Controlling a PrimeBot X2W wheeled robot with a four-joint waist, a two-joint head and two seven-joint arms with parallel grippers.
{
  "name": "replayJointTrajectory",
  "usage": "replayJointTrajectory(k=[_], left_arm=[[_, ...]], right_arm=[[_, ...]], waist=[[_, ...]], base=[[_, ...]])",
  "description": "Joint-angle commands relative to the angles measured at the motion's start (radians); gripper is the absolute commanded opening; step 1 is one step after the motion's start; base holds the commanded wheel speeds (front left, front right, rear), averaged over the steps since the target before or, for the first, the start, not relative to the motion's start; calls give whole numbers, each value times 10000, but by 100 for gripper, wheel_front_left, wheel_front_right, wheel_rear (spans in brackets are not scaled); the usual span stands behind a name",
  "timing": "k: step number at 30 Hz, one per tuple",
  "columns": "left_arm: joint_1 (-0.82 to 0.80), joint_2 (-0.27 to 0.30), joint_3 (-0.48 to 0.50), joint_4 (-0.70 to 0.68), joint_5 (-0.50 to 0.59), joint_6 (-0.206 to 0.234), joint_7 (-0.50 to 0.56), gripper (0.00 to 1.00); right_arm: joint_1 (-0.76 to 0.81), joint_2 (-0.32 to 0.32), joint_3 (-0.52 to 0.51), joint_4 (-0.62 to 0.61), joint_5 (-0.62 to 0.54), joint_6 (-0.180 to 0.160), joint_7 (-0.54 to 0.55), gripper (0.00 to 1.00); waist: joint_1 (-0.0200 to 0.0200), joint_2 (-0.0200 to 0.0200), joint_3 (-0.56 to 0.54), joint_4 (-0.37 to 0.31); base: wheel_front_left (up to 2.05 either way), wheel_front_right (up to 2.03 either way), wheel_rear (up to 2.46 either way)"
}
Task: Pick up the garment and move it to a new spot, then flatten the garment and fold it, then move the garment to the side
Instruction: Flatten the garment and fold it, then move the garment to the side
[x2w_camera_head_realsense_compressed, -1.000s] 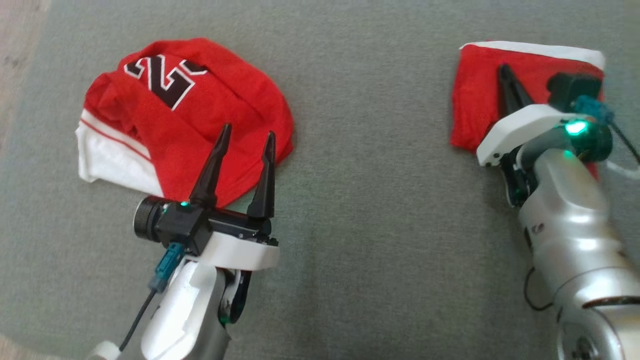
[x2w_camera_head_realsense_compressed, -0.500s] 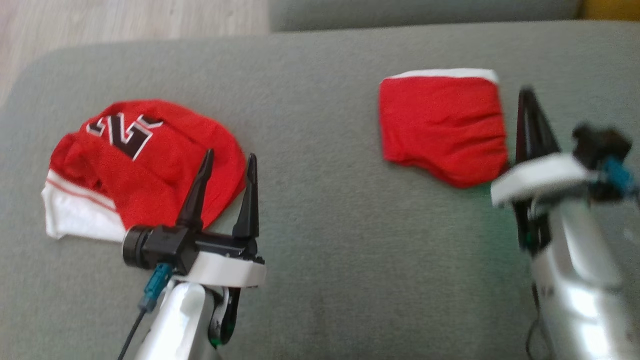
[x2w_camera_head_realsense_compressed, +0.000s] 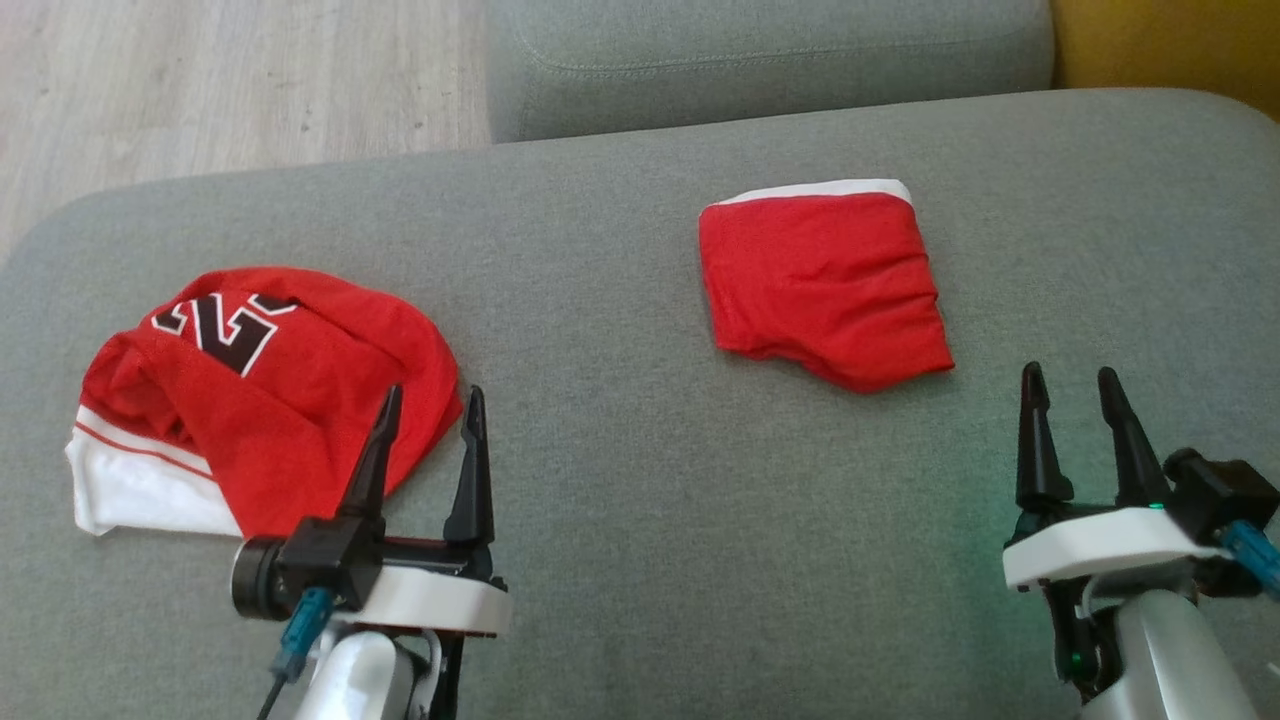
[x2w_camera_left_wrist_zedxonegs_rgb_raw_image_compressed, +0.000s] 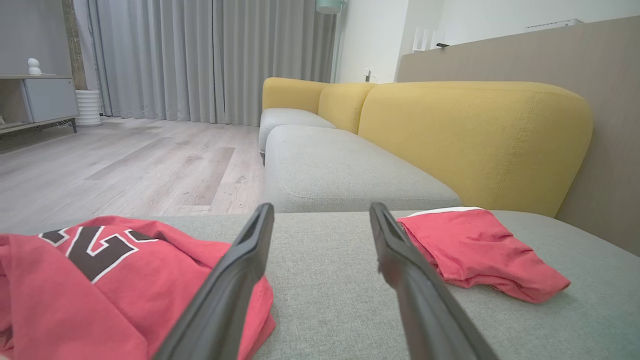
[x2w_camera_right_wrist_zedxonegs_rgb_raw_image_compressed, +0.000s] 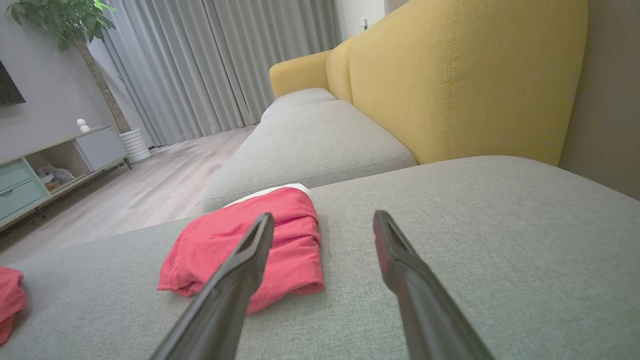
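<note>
A small folded red garment (x2w_camera_head_realsense_compressed: 825, 285) with a white band along its far edge lies flat on the grey sofa seat (x2w_camera_head_realsense_compressed: 640, 520), right of centre. A second, crumpled red jersey (x2w_camera_head_realsense_compressed: 250, 390) with a black-and-white number and a white hem lies at the left. My left gripper (x2w_camera_head_realsense_compressed: 432, 392) is open and empty, its fingertips at the jersey's near right edge. Open and empty too, my right gripper (x2w_camera_head_realsense_compressed: 1068, 372) stands apart from the folded garment, nearer and to its right. The left wrist view shows the jersey (x2w_camera_left_wrist_zedxonegs_rgb_raw_image_compressed: 100, 280) and the folded garment (x2w_camera_left_wrist_zedxonegs_rgb_raw_image_compressed: 475, 255) on either side of the fingers.
Another grey seat cushion (x2w_camera_head_realsense_compressed: 760, 60) adjoins the far edge, with a yellow backrest (x2w_camera_head_realsense_compressed: 1160, 45) at the far right. Wooden floor (x2w_camera_head_realsense_compressed: 230, 80) lies beyond the seat's rounded left corner. Bare seat stretches between the two garments.
The head camera has tilted up, so the whole picture shifted. My right gripper has drawn back off the folded garment toward the near right, leaving it lying on the seat.
</note>
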Motion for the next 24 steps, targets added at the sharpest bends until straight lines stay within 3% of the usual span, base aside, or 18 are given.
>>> replayJointTrajectory(k=[1, 10, 15, 24], left_arm=[[-266, 62, 364, -296, 117, 22, -53, 100], [-463, 62, 216, -436, 124, 20, -53, 100], [-811, 62, 104, -536, 165, -57, -53, 100], [-1417, 62, -330, -500, 32, -138, -53, 100]], right_arm=[[-236, 37, 258, -417, 35, -7, -108, 100], [-482, 37, 112, -680, -69, -7, 105, 100], [-1431, 37, 20, -503, -94, -7, 867, 100], [-3704, 37, -931, 1533, -748, -7, 2357, 100]], waist=[[2, 0, -22, 12], [2, 0, 290, 262], [2, 0, 1015, 585], [2, 0, 2042, 1428]], base=[[0, 0, 0], [0, 0, 0], [0, 0, 0], [0, 0, 0]])
